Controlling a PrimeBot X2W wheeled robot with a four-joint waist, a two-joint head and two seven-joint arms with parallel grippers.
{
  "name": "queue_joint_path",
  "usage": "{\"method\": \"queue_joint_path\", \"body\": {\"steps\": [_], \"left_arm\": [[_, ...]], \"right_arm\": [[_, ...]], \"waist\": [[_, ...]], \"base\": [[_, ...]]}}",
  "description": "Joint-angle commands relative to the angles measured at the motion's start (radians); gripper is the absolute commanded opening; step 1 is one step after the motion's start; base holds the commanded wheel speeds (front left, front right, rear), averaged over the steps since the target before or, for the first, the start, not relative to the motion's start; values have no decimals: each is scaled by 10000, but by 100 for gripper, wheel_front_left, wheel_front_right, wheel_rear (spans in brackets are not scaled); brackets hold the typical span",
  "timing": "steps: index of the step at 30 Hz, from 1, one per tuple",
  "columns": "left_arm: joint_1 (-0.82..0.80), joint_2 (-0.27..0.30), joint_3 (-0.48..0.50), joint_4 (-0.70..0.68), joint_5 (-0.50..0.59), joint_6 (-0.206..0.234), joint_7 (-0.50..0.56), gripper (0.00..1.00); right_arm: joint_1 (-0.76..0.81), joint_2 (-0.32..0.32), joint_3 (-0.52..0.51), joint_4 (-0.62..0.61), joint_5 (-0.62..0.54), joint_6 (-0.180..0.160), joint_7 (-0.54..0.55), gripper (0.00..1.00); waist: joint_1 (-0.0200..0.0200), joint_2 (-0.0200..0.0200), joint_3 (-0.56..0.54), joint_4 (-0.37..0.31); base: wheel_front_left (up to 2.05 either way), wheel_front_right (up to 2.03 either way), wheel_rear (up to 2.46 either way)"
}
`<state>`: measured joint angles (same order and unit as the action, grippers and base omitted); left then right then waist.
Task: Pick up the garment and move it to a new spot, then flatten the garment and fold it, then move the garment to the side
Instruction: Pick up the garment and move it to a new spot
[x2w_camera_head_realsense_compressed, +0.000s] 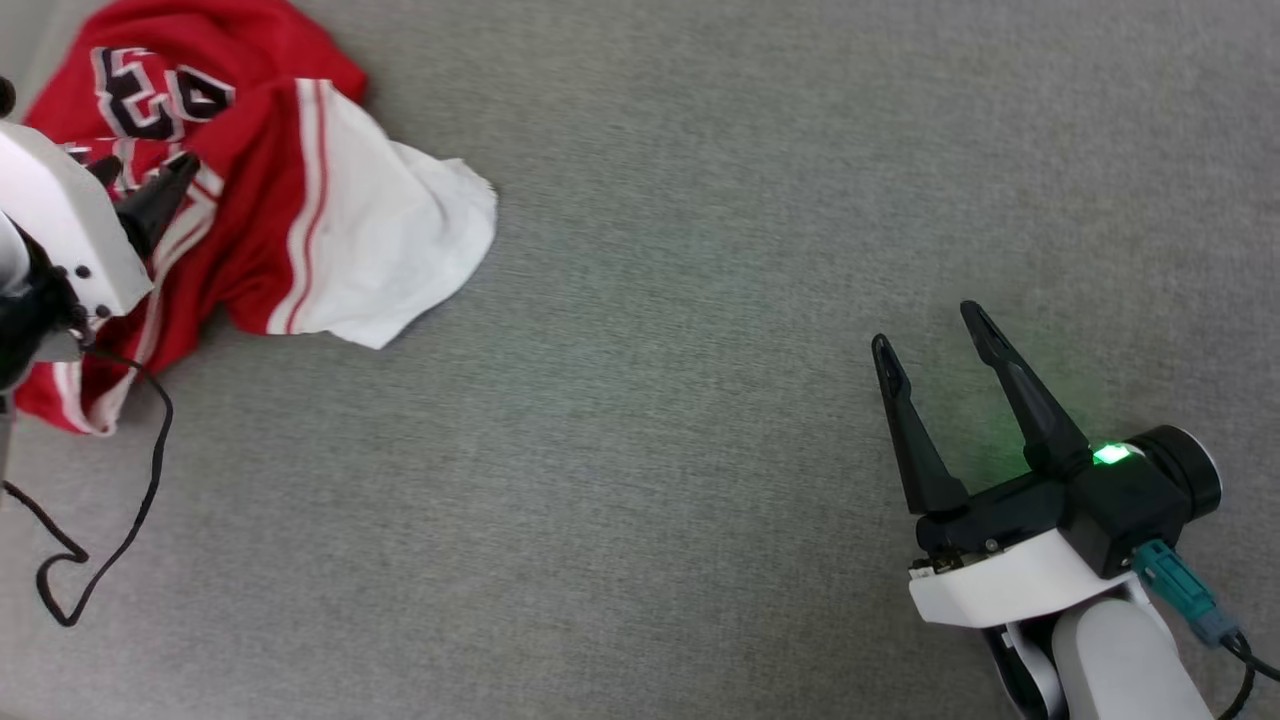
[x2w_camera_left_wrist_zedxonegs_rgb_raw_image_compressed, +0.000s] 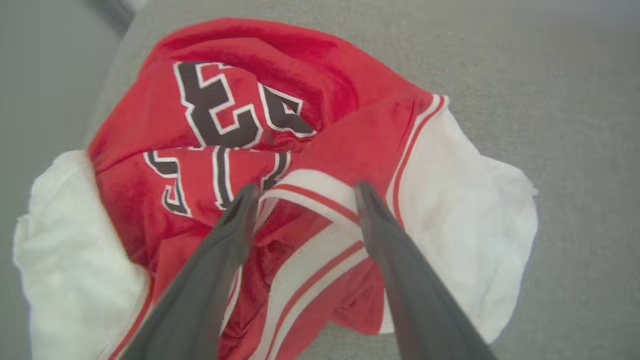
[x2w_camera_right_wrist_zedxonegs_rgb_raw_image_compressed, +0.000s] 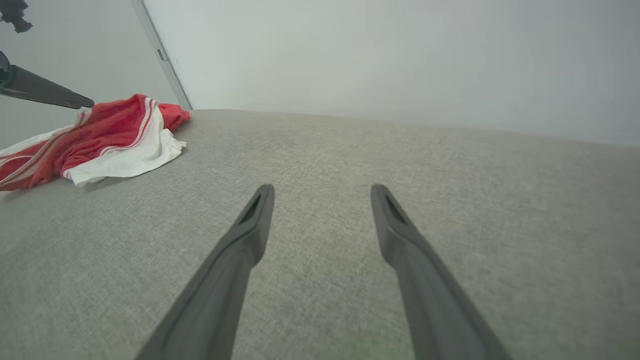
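The garment (x2w_camera_head_realsense_compressed: 270, 190), a red jersey with white sleeves, striped trim and black lettering, lies crumpled at the far left of the grey surface. My left gripper (x2w_camera_head_realsense_compressed: 150, 185) hovers over it, open; in the left wrist view its gripper (x2w_camera_left_wrist_zedxonegs_rgb_raw_image_compressed: 305, 192) has a finger on either side of a striped white band of the garment (x2w_camera_left_wrist_zedxonegs_rgb_raw_image_compressed: 310, 130), nothing pinched. My right gripper (x2w_camera_head_realsense_compressed: 928, 325) rests open at the lower right, far from the cloth, with only bare fabric between its fingers (x2w_camera_right_wrist_zedxonegs_rgb_raw_image_compressed: 260, 210). The right wrist view shows the garment (x2w_camera_right_wrist_zedxonegs_rgb_raw_image_compressed: 95, 137) at its far left.
A grey fabric-covered surface (x2w_camera_head_realsense_compressed: 650, 350) spreads across the middle and right. A black cable (x2w_camera_head_realsense_compressed: 110, 500) loops on it at the lower left, below my left arm. A pale wall (x2w_camera_right_wrist_zedxonegs_rgb_raw_image_compressed: 400, 55) rises behind the surface's far edge.
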<state>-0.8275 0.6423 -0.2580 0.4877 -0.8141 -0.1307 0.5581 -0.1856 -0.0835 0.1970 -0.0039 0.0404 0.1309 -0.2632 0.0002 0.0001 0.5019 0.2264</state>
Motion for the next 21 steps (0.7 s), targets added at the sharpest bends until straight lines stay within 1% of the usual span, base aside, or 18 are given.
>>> {"method": "queue_joint_path", "body": {"steps": [1, 4, 7, 9, 12, 15, 16, 17, 18, 21], "left_arm": [[-21, 31, -37, 32, -79, 22, 106, 100], [-329, 510, -218, 202, -856, 22, 1079, 100], [-450, 835, -394, 508, -1178, 21, 1615, 100], [-529, 996, -461, 734, -1251, 21, 1750, 100], [-519, 994, -813, 923, -1287, 21, 1902, 100], [-269, 765, -1226, 1173, -1445, 19, 2134, 100], [-198, 671, -1304, 1316, -1562, 11, 2267, 23], [-133, 576, -1405, 1371, -1639, 8, 2326, 0], [-89, 532, -1481, 1402, -1700, 8, 2296, 0], [-234, 606, -1378, 1518, -1635, 20, 1436, 0]], "right_arm": [[-162, -19, -2, -53, -51, -2, -24, 100], [-268, -17, 16, -151, -52, -2, -24, 100], [-263, -6, -114, -252, -115, -2, -24, 100], [-240, 17, -169, -337, -167, -2, -22, 100], [-215, 18, -280, -371, -219, -4, -19, 100], [-201, 23, -329, -360, -255, -4, -12, 100], [-208, 31, -315, -348, -282, -4, -12, 100], [-215, 48, -284, -326, -312, -4, -12, 100], [-209, 63, -261, -308, -325, -4, -12, 100], [-191, 90, -232, -289, -317, -4, -12, 100]], "waist": [[-2, -1, 398, -371], [-2, -1, 659, -588], [-2, -1, 898, -731], [-2, -1, 1013, -833], [-2, -1, 1119, -894], [-2, -1, 1160, -901], [-2, -1, 1157, -897], [-2, -1, 1134, -889], [-2, -1, 1097, -877], [-2, -1, 887, -820]], "base": [[0, 0, 0], [0, 0, 0], [0, 0, 0], [0, 0, 0], [0, 0, 0], [0, 0, 0], [0, 0, 0], [0, 0, 0], [0, 0, 0], [0, 0, 0]]}}
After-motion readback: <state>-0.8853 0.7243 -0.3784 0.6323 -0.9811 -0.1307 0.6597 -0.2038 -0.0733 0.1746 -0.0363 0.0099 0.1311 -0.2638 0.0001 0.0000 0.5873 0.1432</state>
